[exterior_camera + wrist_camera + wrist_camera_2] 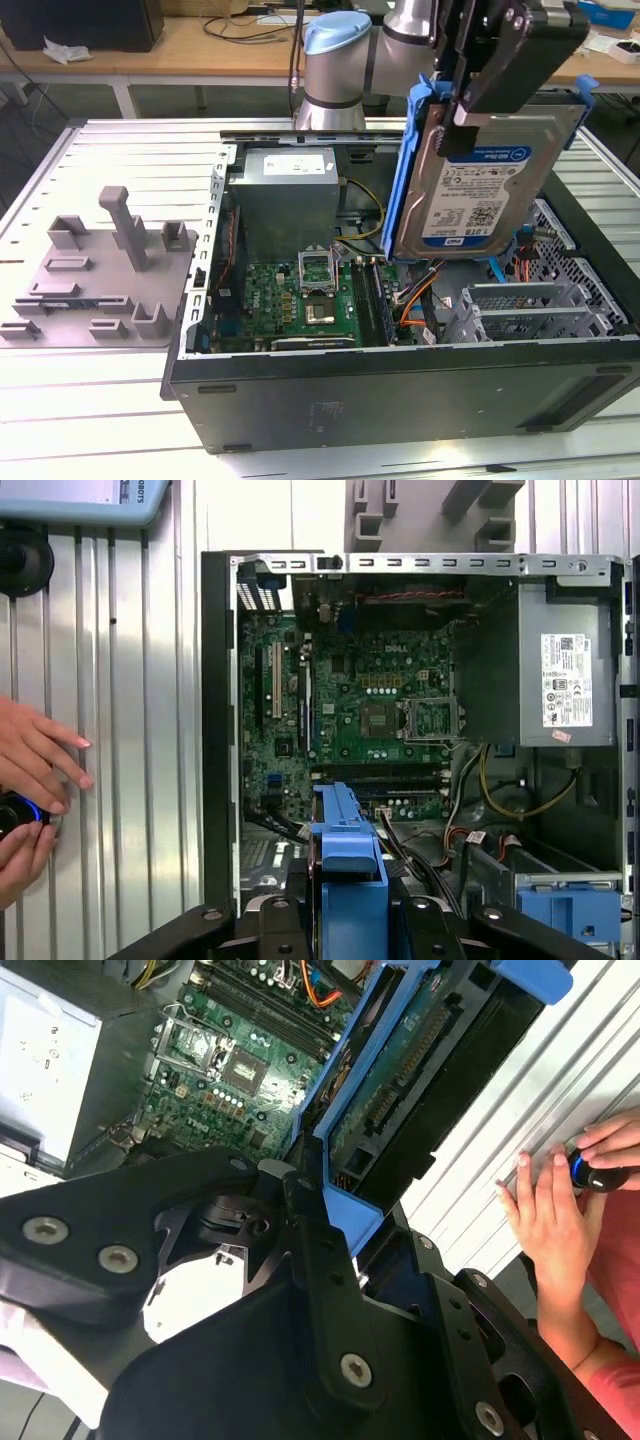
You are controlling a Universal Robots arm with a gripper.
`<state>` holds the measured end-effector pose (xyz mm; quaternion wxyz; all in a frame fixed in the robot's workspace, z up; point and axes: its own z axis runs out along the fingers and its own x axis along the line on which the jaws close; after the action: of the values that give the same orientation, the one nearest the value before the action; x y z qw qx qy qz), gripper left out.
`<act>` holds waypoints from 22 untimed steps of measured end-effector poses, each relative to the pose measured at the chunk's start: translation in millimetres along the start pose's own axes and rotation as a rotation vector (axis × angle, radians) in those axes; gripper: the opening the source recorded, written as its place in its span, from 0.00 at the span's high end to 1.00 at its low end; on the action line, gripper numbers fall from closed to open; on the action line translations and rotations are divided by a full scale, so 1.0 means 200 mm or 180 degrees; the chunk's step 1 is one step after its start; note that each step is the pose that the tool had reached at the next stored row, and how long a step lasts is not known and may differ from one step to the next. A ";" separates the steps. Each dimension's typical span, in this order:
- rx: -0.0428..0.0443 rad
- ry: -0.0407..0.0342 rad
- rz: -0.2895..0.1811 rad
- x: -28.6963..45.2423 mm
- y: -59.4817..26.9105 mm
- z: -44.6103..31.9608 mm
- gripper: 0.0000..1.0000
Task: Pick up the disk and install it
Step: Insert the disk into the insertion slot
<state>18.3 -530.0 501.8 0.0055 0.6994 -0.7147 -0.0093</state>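
The disk [478, 185] hangs tilted, nearly on edge, above the open computer case [400, 385], its white-and-blue label facing the exterior view and its blue frame [405, 170] around its edges. My gripper [466, 112] holds the disk's upper part. The second wrist view looks along the disk's [415, 1045] green circuit-board underside, with my black fingers [305, 1210] at the blue frame. In the first wrist view the disk's blue frame edge [349, 855] sticks out between the gripper parts, over the case's interior.
Inside the case lie the green motherboard [300, 295], the grey power supply box [285, 195] and a grey drive cage [530, 310] with a blue latch [572, 900]. A grey fixture plate [100, 265] sits to the exterior view's left. A person's hand [550, 1210] rests on a small black knob beside the case.
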 end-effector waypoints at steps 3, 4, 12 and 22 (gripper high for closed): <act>0.0000 0.0000 0.0000 0.013 -0.034 -0.001 0.63; 0.0000 0.0000 0.0000 0.020 -0.053 -0.001 0.63; 0.0000 0.0000 0.0000 0.049 -0.176 -0.004 0.63; 0.0000 0.0000 0.0000 0.059 -0.241 -0.005 0.63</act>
<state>66.4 -542.8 501.7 0.0055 0.6993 -0.7147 -0.0093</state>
